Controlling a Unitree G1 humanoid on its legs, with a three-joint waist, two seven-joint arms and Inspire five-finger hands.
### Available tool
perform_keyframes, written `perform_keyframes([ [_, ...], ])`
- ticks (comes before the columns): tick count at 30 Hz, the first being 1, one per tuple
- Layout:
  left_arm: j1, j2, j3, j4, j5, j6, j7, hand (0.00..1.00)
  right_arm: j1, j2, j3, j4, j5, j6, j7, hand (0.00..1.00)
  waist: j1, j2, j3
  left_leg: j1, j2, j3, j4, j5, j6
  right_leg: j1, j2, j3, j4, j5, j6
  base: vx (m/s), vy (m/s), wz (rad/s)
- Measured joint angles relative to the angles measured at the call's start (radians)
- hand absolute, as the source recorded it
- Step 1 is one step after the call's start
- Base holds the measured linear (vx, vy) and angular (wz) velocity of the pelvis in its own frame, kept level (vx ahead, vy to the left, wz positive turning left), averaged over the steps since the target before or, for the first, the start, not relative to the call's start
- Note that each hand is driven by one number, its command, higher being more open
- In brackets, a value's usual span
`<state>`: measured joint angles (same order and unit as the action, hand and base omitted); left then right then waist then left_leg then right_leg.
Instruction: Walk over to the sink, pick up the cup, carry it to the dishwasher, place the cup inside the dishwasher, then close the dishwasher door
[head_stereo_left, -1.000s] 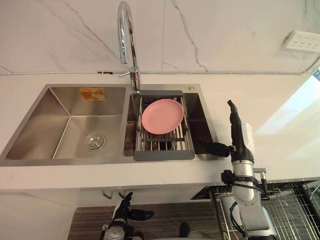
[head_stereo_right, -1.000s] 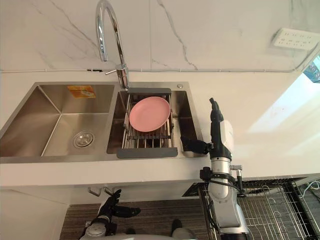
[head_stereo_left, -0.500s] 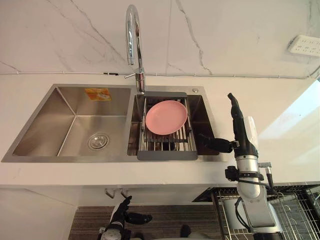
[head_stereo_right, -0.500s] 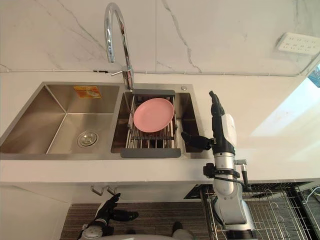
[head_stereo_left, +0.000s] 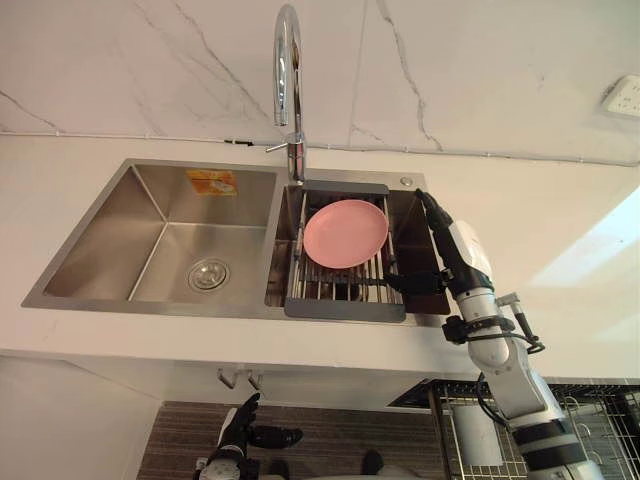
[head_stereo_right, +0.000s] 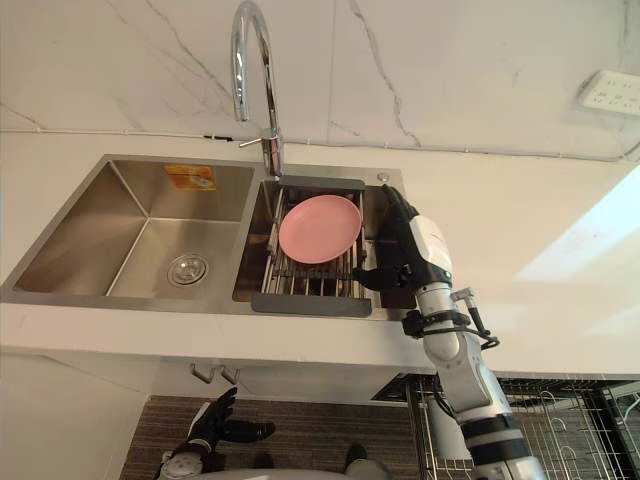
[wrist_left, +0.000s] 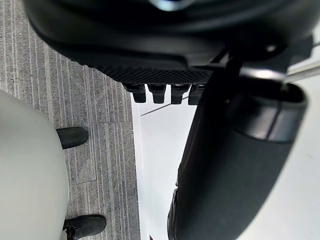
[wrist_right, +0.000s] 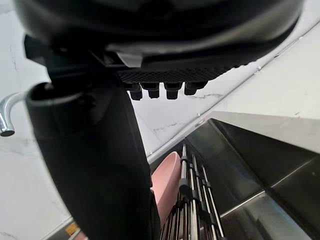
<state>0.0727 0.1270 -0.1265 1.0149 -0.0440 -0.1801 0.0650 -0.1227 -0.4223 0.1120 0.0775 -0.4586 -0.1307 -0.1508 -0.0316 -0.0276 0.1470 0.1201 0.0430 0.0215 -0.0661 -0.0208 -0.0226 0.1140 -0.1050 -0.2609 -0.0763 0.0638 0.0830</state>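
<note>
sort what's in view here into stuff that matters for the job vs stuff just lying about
For the job: pink plate on the drain rack; sink; right hand, open over the sink's right basin; wire dishwasher basket at lower right.

Just lying about: faucet; wall socket; left hand, idle down by the floor.

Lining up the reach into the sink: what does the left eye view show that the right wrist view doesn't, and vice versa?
Left eye view adds the left basin's drain, the left hand low by the floor, and the dishwasher rack. Right wrist view adds the right hand's palm side, fingers straight. Both share the right hand, pink plate, sink rack and faucet.
</note>
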Motion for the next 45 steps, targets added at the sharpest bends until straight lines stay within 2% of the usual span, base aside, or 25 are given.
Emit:
perform_keyframes([
  [12, 0.008, -0.007, 0.004, -0.025, -0.017, 0.000, 0.002, 1.00, -0.113, -0.022, 0.055, 0.139, -0.061, 0.009, 0.001, 1.00, 0.019, 0.006, 0.004, -0.017, -0.016, -0.022, 0.003, 0.006, 0.004, -0.013, -0.018, -0.021, 0.026, -0.010, 0.009, -0.03, 0.002, 0.07],
  [21, 0.010, -0.011, 0.004, -0.048, -0.036, -0.002, 0.003, 1.00, -0.197, -0.045, 0.082, 0.218, -0.174, 0.034, -0.004, 1.00, 0.038, 0.015, 0.020, -0.033, -0.021, -0.037, 0.003, 0.013, 0.009, -0.029, -0.025, -0.032, 0.041, -0.014, 0.011, -0.02, -0.002, 0.04],
  [33, 0.011, -0.011, 0.004, -0.073, -0.036, -0.005, 0.004, 1.00, -0.269, -0.048, 0.114, 0.270, -0.322, 0.044, -0.024, 1.00, 0.045, 0.019, 0.055, -0.040, -0.027, -0.052, 0.003, 0.015, 0.011, -0.030, -0.034, -0.051, 0.054, -0.024, 0.016, -0.01, -0.003, 0.05],
  [45, 0.011, -0.011, 0.001, -0.076, -0.048, -0.013, 0.022, 1.00, -0.347, -0.049, 0.141, 0.319, -0.422, 0.096, -0.073, 1.00, 0.046, 0.023, 0.069, -0.049, -0.028, -0.053, 0.000, 0.021, 0.012, -0.043, -0.037, -0.052, 0.063, -0.028, 0.015, -0.02, -0.006, 0.00],
])
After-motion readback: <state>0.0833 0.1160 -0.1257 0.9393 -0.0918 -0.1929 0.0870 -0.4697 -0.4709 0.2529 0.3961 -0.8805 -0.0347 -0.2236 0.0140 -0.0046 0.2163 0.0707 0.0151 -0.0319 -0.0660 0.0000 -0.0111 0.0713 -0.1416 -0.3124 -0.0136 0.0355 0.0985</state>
